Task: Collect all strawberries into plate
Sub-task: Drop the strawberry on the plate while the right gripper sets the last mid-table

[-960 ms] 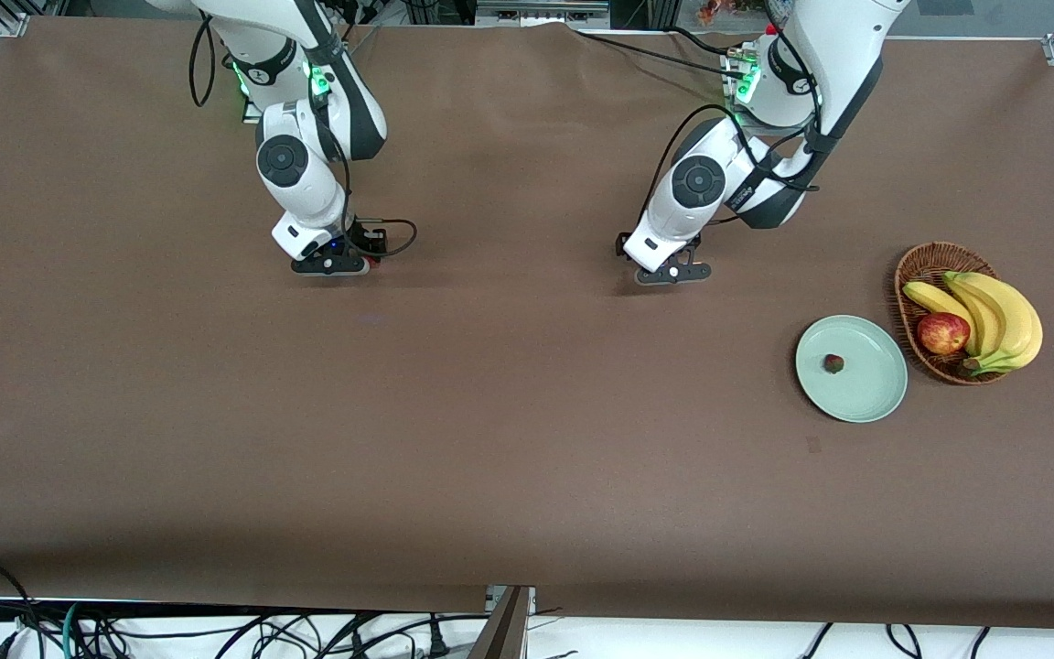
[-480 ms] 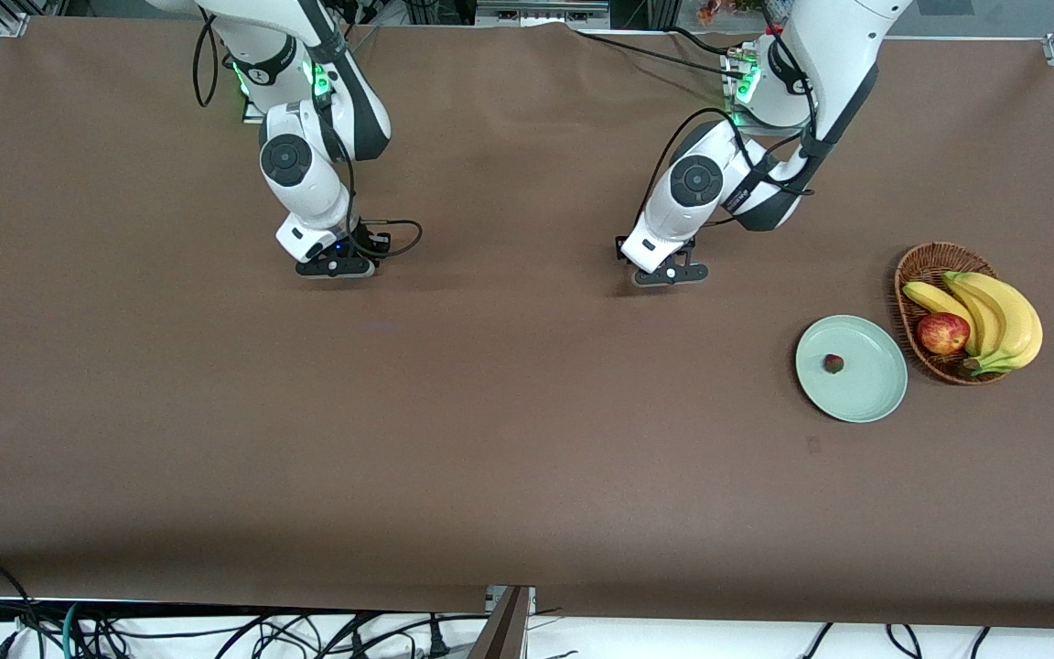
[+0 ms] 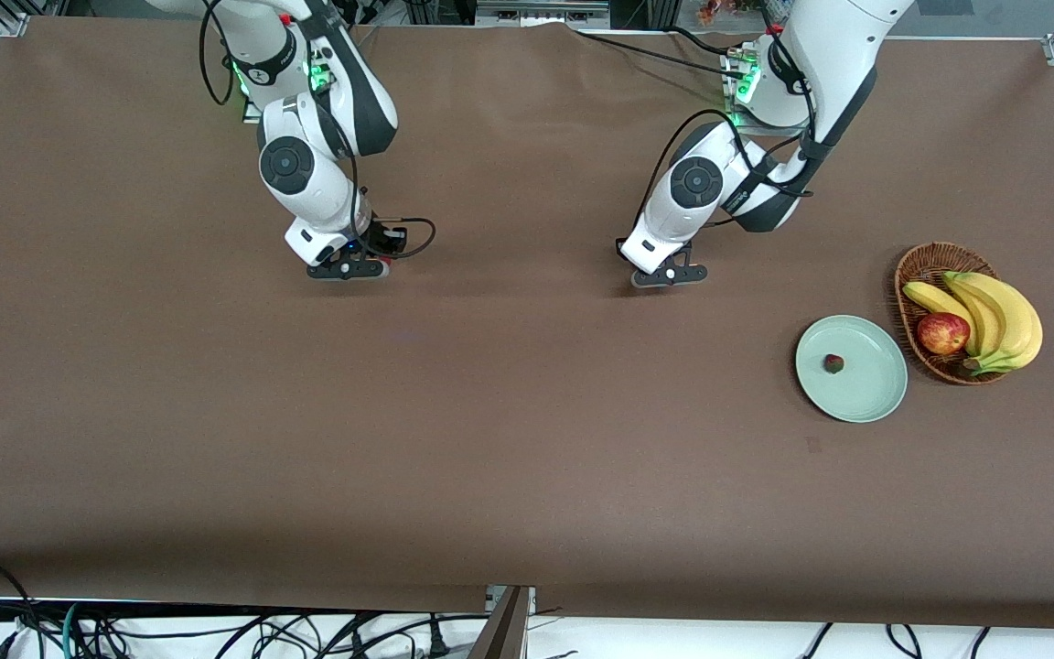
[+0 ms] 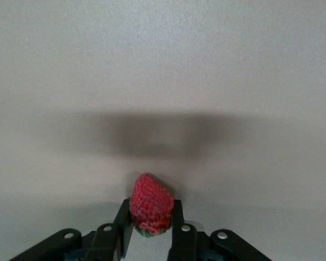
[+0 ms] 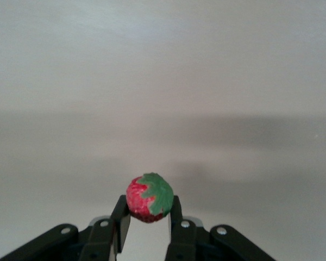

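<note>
While both arms reach down over the brown worktop [image 3: 509,439] in the front view, the right gripper [image 3: 349,271] rises over the cloth toward the right arm's end, and the left gripper [image 3: 669,275] sits low near the middle. Toward the left arm's end, a pale green plate [image 3: 870,394] lies with one strawberry [image 3: 833,363] on it. Just beside the plate stands a wicker basket [image 3: 913,265] with bananas [image 3: 994,316] and an apple [image 3: 942,333].

From the left wrist view, the jaws are clamped on a second strawberry [image 4: 150,204], red tip pointing away, over bare worktop.

From the right wrist view, the jaws pinch a third strawberry [image 5: 149,198], its green top facing the camera, also over bare worktop.
</note>
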Motion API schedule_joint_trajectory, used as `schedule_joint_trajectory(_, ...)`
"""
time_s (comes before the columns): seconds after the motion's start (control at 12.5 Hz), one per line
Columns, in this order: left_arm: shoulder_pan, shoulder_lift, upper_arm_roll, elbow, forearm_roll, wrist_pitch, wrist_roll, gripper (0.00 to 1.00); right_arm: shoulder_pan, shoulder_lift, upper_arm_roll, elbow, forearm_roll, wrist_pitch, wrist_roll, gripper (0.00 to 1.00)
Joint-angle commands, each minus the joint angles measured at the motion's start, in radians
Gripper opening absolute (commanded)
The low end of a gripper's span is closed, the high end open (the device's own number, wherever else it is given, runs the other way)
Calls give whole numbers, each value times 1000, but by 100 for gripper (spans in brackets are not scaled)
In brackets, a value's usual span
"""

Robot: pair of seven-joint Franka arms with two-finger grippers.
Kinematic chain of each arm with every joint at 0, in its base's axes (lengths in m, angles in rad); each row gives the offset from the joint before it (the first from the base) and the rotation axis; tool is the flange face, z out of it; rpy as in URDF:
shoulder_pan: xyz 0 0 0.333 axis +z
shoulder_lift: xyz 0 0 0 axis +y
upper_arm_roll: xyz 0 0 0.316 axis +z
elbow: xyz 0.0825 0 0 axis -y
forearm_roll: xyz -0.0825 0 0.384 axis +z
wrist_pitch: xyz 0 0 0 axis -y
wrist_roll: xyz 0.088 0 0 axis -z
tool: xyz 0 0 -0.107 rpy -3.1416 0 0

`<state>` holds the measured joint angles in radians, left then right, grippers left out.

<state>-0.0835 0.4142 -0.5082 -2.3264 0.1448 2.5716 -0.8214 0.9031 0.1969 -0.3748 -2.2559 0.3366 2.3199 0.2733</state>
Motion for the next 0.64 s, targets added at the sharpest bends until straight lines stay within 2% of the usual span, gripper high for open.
schedule_joint_trajectory(0.0,25,-25,29,19,30,-2,1,0,-4,22,-7,270,-72,-270,104,10)
schedule_joint_trajectory(0.16,53,-41,80,48,32,-8,98,0,0,74,0,443,-80,-386,188,10)
schedule_joint_trajectory(0.24,70,-44,127,74,30,-19,201,0,6,102,2,514,-79,-425,204,10)
schedule_joint_trajectory(0.4,93,-45,245,116,29,-22,470,0,16,127,7,581,-45,-447,242,10)
schedule_joint_trajectory(0.56,106,-43,331,154,12,-40,690,1,37,176,28,651,28,-438,323,10)
